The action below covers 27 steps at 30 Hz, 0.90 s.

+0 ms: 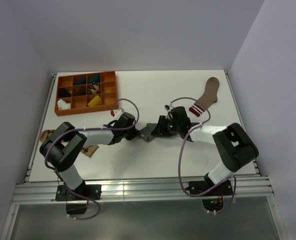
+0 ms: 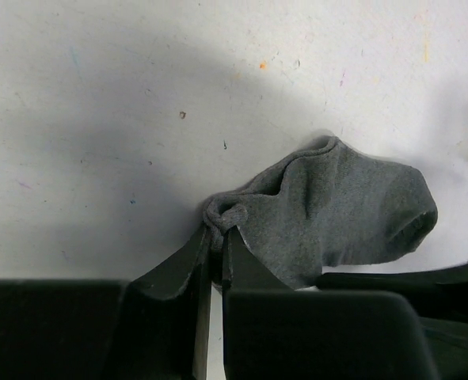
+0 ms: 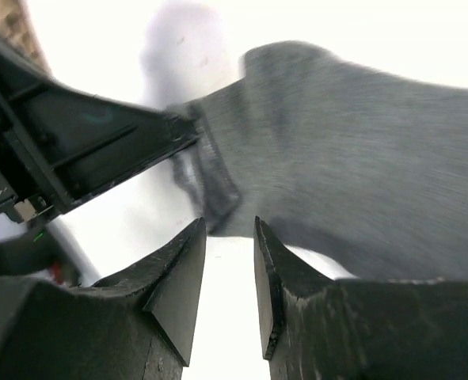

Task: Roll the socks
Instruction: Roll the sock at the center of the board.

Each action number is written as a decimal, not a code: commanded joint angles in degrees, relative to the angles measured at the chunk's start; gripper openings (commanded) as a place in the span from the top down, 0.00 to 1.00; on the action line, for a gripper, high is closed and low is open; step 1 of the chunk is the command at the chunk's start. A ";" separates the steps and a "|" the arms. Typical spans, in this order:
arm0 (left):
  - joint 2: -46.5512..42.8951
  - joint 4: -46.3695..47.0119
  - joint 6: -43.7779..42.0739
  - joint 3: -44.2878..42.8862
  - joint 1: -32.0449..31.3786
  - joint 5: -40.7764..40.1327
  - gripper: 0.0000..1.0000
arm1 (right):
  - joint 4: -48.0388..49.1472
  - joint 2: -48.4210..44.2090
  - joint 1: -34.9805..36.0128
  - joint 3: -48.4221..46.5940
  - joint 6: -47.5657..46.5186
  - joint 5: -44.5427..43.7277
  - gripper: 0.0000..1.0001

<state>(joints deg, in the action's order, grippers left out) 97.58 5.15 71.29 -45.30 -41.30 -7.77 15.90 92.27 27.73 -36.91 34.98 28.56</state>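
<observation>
Only a bunched edge of the grey sock [image 2: 336, 207] is pinched in the left gripper [image 2: 216, 233], the right gripper [image 3: 228, 229] narrowly parted and empty just beside it, so the edge may be tugged free

Grey sock [image 2: 344, 206]: you see one plain short sock, crumpled, on the white table [image 2: 99, 119].
Edge: bunched into a small raised fold.

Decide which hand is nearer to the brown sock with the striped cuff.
Right. The right hand sits to the robot's left of the brown sock and closer to the bases. The left hand is further left, pinching the grey sock.
</observation>
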 commanded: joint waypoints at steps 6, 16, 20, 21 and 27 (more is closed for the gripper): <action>-1.16 -4.97 -3.26 -1.72 -0.10 -4.01 1.00 | -15.28 -2.98 -1.27 -4.57 -4.57 -20.99 0.61; -4.06 -6.64 -9.93 -1.98 -0.10 -3.83 1.00 | -17.30 6.95 -2.68 -13.01 -9.23 -23.99 0.62; -4.07 -6.29 -14.41 -2.95 -0.01 -2.43 1.00 | -16.96 8.45 -2.85 -15.74 -11.69 -21.63 0.63; -3.46 -6.38 -16.07 -3.21 -0.01 -2.16 1.00 | -16.52 8.63 -2.77 -15.83 -12.30 -21.00 0.63; -2.13 -5.68 -18.81 -3.75 -0.19 -1.19 0.99 | -16.17 10.73 -2.68 -16.53 -14.94 -18.63 0.63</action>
<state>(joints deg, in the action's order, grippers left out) 95.46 -0.27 56.18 -47.88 -41.30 -9.67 1.28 100.71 25.82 -52.03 23.66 9.82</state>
